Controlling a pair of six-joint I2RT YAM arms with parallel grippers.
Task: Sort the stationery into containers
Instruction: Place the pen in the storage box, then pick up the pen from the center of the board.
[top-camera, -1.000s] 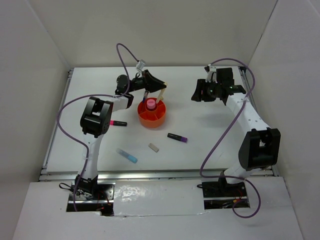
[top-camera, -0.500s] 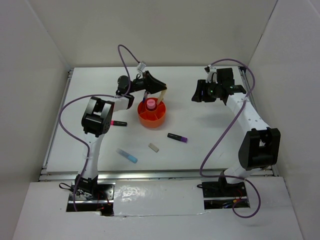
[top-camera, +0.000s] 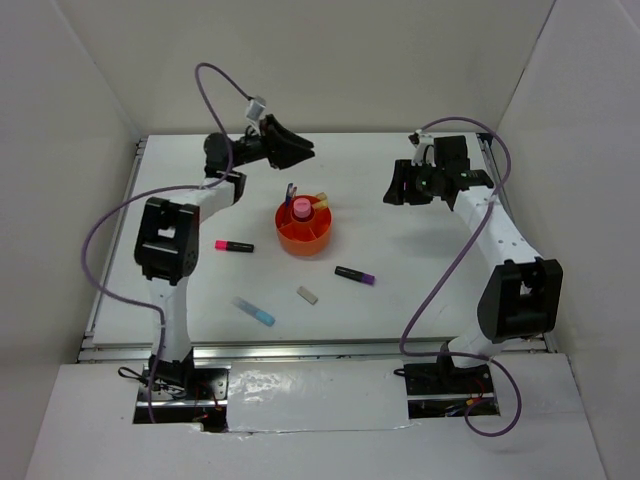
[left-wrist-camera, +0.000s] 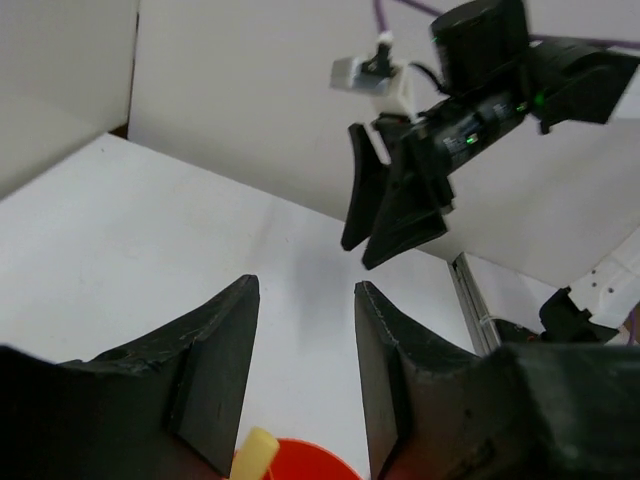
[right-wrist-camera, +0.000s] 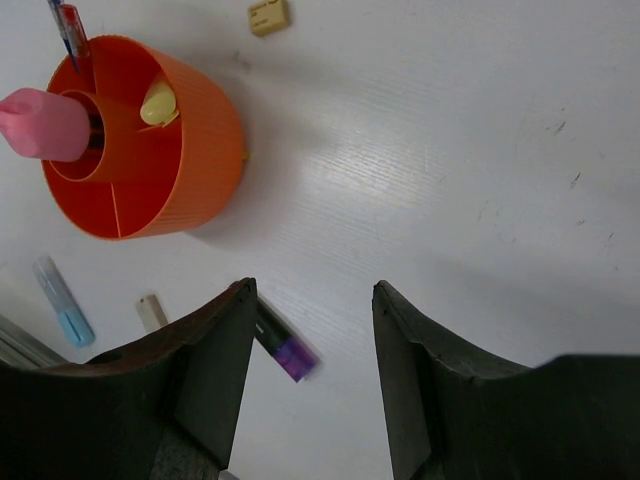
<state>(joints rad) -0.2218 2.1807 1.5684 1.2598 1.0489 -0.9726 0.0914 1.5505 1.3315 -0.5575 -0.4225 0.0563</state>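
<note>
The orange organizer stands mid-table. It holds a pink cylinder in its central cup, a yellow marker and a thin blue pen. Loose on the table lie a pink-black marker, a purple-black marker, a grey-white eraser and a light blue marker. My left gripper hangs above and behind the organizer, open and empty, with the yellow marker's tip just below it. My right gripper hovers open to the organizer's right, above the purple-black marker.
White walls close in the table at the back and both sides. A small tan block lies on the table beyond the organizer. Purple cables loop above both arms.
My left gripper has let go of the yellow marker, which now stands in the organizer. The gripper has opened and drawn up and back to the left. The right arm has not moved.
</note>
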